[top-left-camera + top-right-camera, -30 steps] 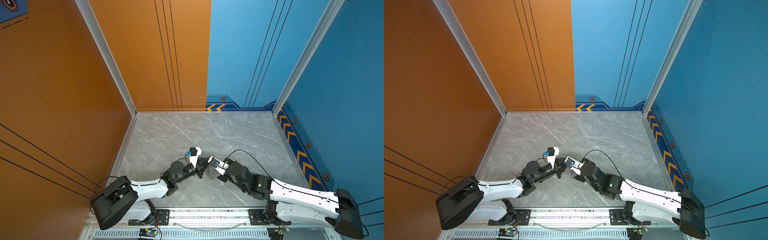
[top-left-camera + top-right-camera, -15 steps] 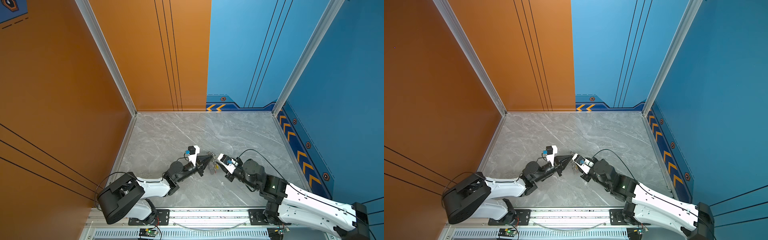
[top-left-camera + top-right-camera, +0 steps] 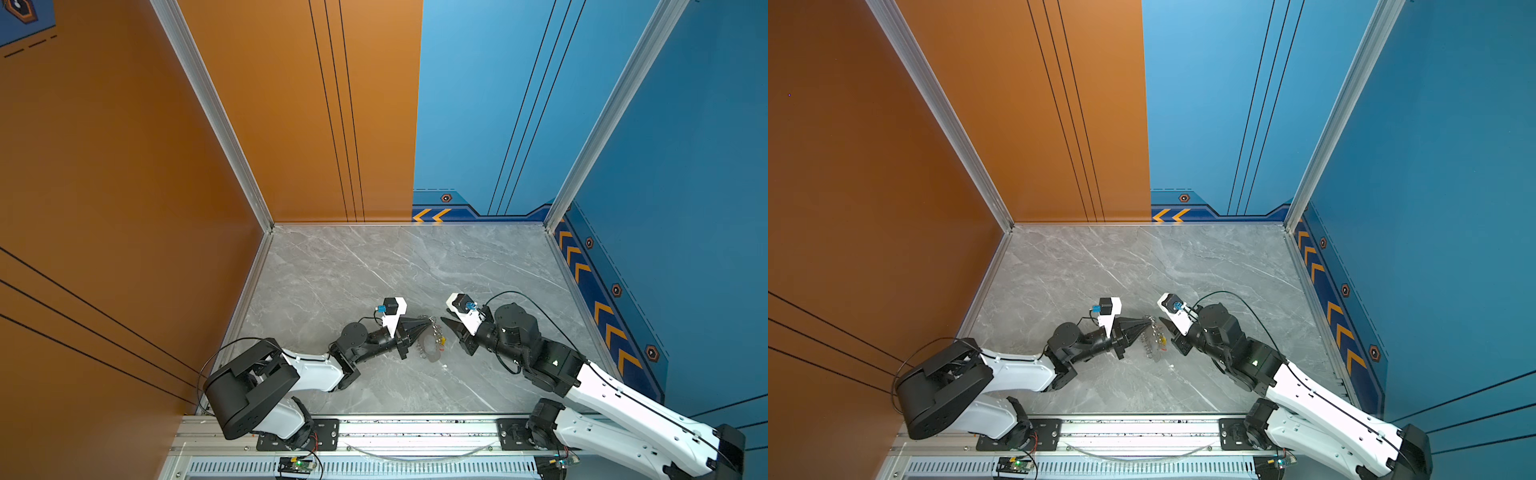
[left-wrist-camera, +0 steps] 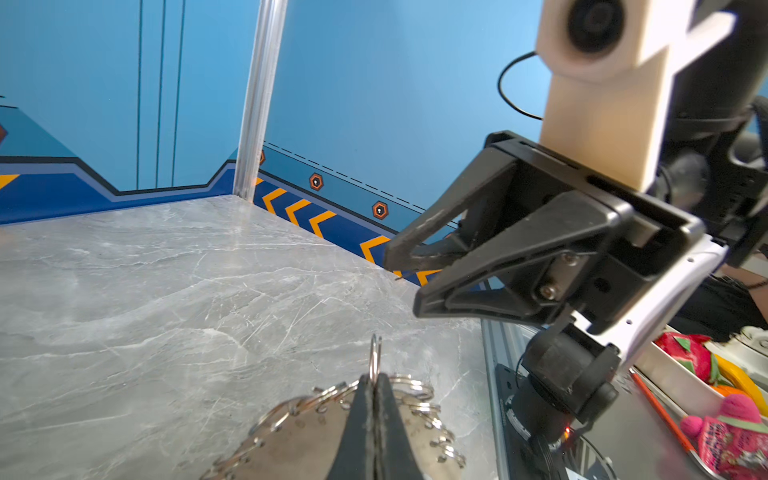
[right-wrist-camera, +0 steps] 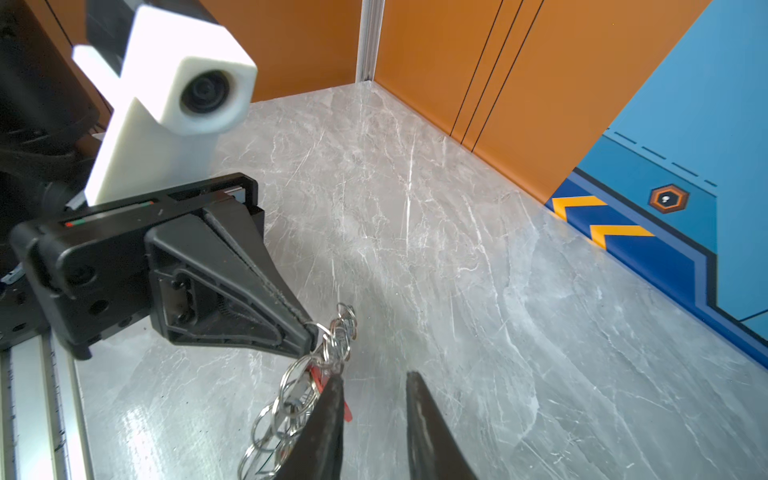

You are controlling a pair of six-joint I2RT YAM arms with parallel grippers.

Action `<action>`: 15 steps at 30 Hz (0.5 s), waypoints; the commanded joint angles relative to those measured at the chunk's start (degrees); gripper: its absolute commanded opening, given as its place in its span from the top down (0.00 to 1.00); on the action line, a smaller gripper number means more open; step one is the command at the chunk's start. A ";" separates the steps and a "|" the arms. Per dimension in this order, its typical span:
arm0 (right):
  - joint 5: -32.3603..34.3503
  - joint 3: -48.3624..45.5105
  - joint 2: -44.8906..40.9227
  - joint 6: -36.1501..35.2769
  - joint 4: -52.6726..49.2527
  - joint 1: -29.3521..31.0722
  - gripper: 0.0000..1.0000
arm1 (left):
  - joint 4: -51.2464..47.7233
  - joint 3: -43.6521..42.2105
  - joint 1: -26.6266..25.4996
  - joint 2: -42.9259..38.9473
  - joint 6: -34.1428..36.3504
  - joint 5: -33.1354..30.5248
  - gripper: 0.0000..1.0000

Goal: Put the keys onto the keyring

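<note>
Over grey marble tabletop (image 3: 374, 270), front-centre: L gripper (image 3: 427, 321) and R gripper (image 3: 453, 332) tip to tip, near, not touching. L gripper: clenched, jaws pressed flat together on top ring of ring chain (image 5: 291, 399), rest of chain hanging below tips. R gripper: released, jaws apart, nothing between them, one jaw just beside chain, contact not confirmable. Keys (image 5: 316, 380): among chain rings, just below L tips. Red tag visible in R wrist view, yellow tag in both top views. Threaded or loose: cannot tell.
</note>
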 commanded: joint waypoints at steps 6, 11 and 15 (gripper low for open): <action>-14.48 2.28 -0.31 1.09 -4.60 -0.77 0.77 | 4.13 0.92 1.20 -2.68 5.14 12.44 1.00; -15.36 2.39 -0.26 1.15 -5.23 -0.26 0.82 | 4.13 0.71 2.01 -3.73 5.67 15.38 1.00; -15.68 2.53 -0.15 1.05 -5.48 0.09 0.86 | 4.10 0.16 2.26 -4.84 6.72 16.22 1.00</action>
